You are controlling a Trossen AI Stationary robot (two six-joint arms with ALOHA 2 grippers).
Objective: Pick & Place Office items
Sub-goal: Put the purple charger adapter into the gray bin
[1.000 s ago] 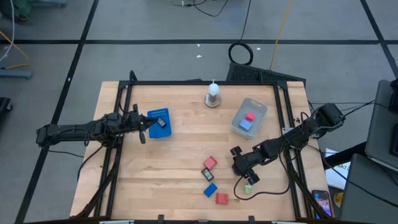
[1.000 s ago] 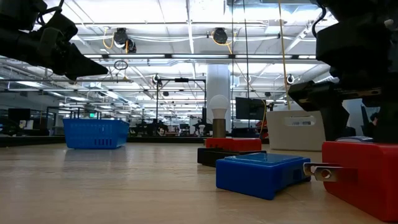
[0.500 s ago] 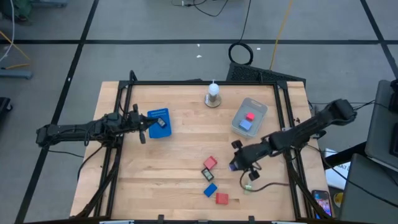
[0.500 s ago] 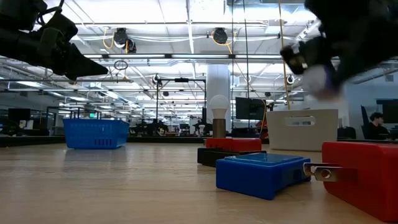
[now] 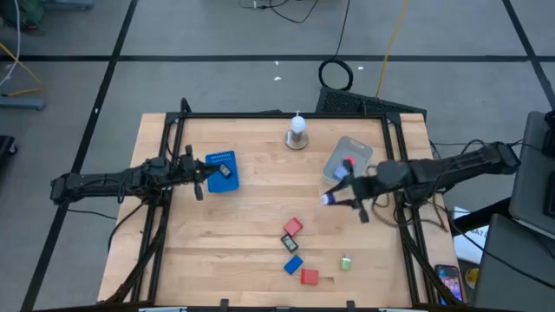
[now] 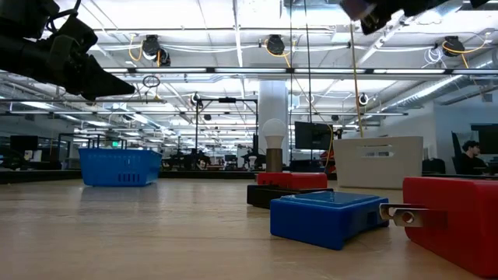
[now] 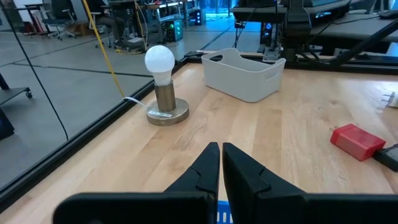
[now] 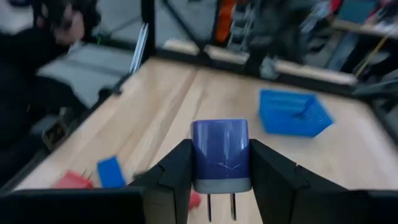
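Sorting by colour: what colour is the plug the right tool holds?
Dark blue-purple plug, clearest in the right wrist view.

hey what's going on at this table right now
The right hand is carrying a small dark blue-purple plug-in adapter, pinched between its fingers, above the table beside the grey tub, which already holds a red piece. The left hand is shut and empty, waiting over the flat blue box on the other side. Several pieces are not yet collected near the front edge: two red, one blue and a small green one.
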